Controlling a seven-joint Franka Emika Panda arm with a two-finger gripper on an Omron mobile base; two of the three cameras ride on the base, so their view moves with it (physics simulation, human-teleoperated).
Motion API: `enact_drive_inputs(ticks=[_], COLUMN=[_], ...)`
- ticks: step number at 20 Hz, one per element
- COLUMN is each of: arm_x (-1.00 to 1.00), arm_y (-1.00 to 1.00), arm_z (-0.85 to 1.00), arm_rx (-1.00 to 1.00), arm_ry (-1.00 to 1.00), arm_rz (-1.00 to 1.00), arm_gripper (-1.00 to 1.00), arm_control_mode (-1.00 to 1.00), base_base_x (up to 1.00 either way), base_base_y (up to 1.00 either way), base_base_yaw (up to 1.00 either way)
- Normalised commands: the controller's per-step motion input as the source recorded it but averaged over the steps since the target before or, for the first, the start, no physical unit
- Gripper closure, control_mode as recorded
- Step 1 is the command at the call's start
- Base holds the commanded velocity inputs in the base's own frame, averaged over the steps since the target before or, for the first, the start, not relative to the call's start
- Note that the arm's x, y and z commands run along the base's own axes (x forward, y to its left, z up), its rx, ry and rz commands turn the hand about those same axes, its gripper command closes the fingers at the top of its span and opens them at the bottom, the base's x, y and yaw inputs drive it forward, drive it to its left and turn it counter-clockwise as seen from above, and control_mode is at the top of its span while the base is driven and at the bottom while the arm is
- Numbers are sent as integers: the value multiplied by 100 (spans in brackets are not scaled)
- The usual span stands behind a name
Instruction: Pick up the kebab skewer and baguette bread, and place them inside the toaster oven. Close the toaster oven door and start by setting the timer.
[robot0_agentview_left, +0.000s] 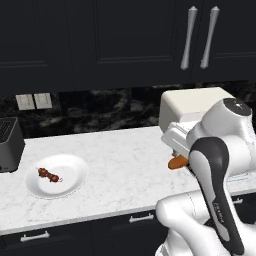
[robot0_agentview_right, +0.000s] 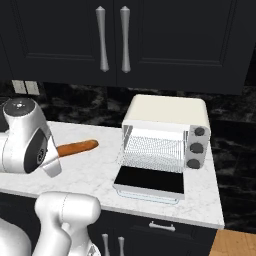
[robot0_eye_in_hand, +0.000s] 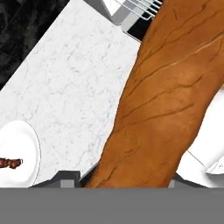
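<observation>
looking over the left base view, we count one white plate (robot0_agentview_left: 56, 176) on the marble desk (robot0_agentview_left: 125, 165), near its front edge, with one kebab skewer (robot0_agentview_left: 48, 174) lying on it. one dark slot toaster (robot0_agentview_left: 10, 144) sits at the left edge. one end of the baguette bread (robot0_agentview_left: 178, 162) pokes out from behind our arm, raised above the desk. open marble lies between plate and arm.

in the right base view, we see one toaster oven (robot0_agentview_right: 167, 137) with its toaster oven door (robot0_agentview_right: 150, 181) dropped flat toward the desk's front edge, wire rack (robot0_agentview_right: 152, 148) exposed, three knobs (robot0_agentview_right: 196, 148) at right. the baguette bread (robot0_agentview_right: 77, 147) sticks out level from behind the arm toward the oven, free marble between them.

in the hand view, the baguette bread (robot0_eye_in_hand: 166, 100) runs from the claw (robot0_eye_in_hand: 127, 177) up the picture; the claw is clamped on it at its near end. the plate (robot0_eye_in_hand: 19, 153) and skewer (robot0_eye_in_hand: 10, 163) sit at lower left.
</observation>
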Motion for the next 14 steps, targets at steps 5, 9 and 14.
enact_drive_inputs(ticks=[5,9,14], arm_x=[-6,10,32], arm_y=[-96,-100,-99], arm_z=[4,6,1], arm_rx=[2,7,6], arm_ry=[-13,-17,-6], arm_rz=[-22,-16,-15], arm_gripper=[100,100,100], arm_control_mode=[-100,-100,-100], base_base_x=[0,0,0], base_base_y=[0,0,0], base_base_yaw=[0,0,0])
